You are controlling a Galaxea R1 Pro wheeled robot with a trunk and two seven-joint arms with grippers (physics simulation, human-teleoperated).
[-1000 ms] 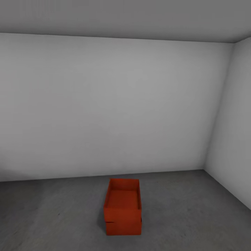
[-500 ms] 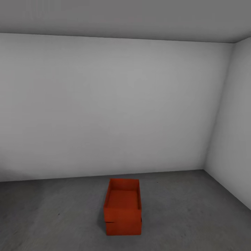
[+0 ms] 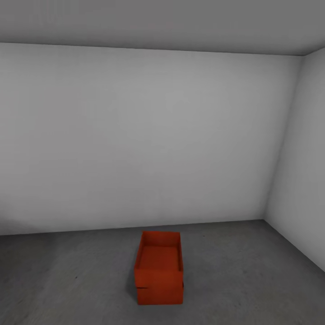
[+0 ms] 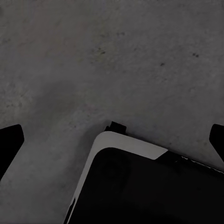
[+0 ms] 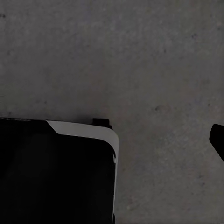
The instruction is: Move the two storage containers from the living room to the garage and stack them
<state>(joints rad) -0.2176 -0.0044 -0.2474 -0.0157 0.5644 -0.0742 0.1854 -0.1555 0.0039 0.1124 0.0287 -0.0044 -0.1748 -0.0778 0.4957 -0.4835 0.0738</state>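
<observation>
In the head view, the two storage containers stand stacked on the dark grey concrete floor of the garage, near the back wall. The upper orange-red bin rests open side up on the lower bin, slightly askew to it. Neither arm reaches them. In the left wrist view, my left gripper hangs open over bare concrete, with dark fingertips at both picture edges. In the right wrist view, my right gripper also looks open, with one fingertip at the edge and nothing held.
A plain pale grey wall stands behind the bins and meets a side wall at the right corner. Concrete spreads out on both sides of the stack. The white-edged black corner of my base shows below each wrist.
</observation>
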